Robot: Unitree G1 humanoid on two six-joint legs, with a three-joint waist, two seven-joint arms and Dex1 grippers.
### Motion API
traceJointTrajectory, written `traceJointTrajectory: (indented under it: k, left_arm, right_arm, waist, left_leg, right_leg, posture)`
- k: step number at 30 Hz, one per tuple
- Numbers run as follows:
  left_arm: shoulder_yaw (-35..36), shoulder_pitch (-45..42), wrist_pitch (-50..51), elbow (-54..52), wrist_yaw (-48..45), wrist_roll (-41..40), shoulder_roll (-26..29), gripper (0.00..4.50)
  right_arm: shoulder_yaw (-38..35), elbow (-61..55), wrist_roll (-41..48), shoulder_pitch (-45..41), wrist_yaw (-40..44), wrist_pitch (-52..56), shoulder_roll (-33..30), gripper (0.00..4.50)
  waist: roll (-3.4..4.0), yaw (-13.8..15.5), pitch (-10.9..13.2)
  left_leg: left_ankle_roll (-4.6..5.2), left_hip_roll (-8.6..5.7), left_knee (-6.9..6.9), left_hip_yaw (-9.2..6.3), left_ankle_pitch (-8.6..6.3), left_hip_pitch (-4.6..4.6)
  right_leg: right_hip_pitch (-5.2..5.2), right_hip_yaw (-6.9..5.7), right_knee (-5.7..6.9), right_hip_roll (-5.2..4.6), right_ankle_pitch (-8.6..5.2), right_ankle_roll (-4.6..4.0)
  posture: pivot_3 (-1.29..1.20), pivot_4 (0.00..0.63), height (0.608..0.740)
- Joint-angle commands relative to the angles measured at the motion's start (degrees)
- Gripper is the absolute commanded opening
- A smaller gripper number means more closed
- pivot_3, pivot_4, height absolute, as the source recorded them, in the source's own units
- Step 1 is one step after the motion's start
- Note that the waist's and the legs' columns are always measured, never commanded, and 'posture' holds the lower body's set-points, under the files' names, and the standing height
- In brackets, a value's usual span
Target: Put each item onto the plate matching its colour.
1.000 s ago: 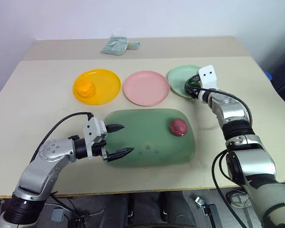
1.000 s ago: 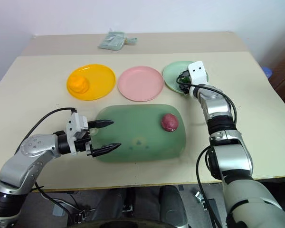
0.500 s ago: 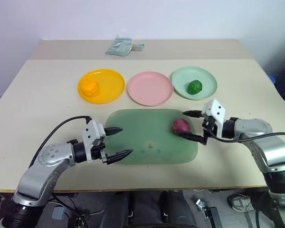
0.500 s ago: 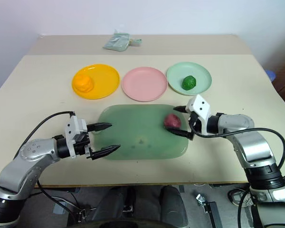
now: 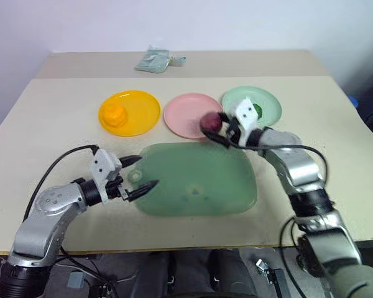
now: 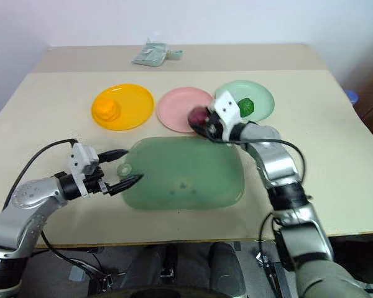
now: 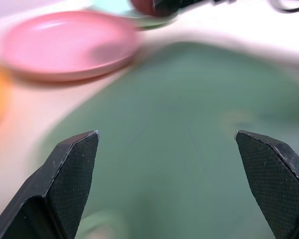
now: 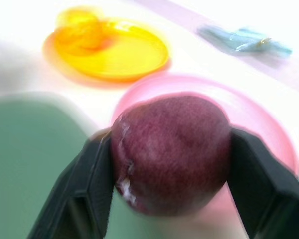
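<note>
Right tool point(image 5: 219, 127) grips the maroon ball point(image 5: 210, 121) over the pink plate's point(image 5: 185, 115) edge; left tool point(image 5: 138, 172) gapes wide.

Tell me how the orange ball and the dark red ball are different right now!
The orange-yellow round ball sits on the yellow plastic plate; the dark red-maroon round ball is up in the air, pinched in the right gripper by the pink plastic plate. The orange one is bright and is already on its matching plate; the red one is dark and not yet put down. Both are small and round.

3 plates point(image 5: 129, 112) in row behind board point(image 5: 196, 180).
</note>
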Motion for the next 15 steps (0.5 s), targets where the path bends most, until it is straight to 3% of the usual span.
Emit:
traceJointTrajectory:
  k: [1,5,9,15]
  left_arm:
    - [2.9,2.0,-1.6,-1.6,0.8,0.3,0.4,4.50]
    - [3.7,3.6,-1.4,-3.2,2.2,0.4,-0.1,4.50]
    - [5.0,6.4,-1.4,-5.3,4.0,0.2,-1.1,4.50]
    - [7.6,7.9,-2.7,-4.7,6.1,1.0,-1.5,4.50]
  right_arm:
    - [0.5,13.2,-4.6,-5.9,-7.2,-6.4,4.0,2.51]
    - [-1.9,24.6,-4.6,-10.6,-8.6,-12.0,6.5,2.51]
    - [-3.8,21.2,-2.6,-9.3,-4.6,-18.6,5.4,4.46]
    - [-7.1,5.7,2.5,0.1,8.9,-18.0,-5.5,4.46]
  waist:
    - [0.01,0.2,0.0]
    - [0.01,0.3,0.0]
    - [0.07,-0.3,0.0]
    - [0.04,0.4,0.0]
  left_leg:
    - [0.00,-0.01,-0.04,-0.02,0.00,-0.02]
    - [0.00,-0.08,-0.14,-0.04,0.00,-0.03]
    - [-0.01,-0.08,-0.18,-0.01,0.01,-0.03]
    - [-0.08,-0.04,-0.23,-0.02,0.05,-0.02]
  right_leg:
    - [-0.01,0.00,0.07,0.00,0.00,0.00]
    - [0.00,-0.02,0.08,-0.01,0.00,-0.01]
    - [-0.02,-0.01,0.07,-0.01,0.00,0.00]
    - [0.01,-0.03,0.03,0.02,0.00,0.00]
  posture:
    - [0.00,0.150,0.740]
    - [0.00,0.150,0.740]
    - [0.00,0.150,0.740]
    - [0.00,0.150,0.740]
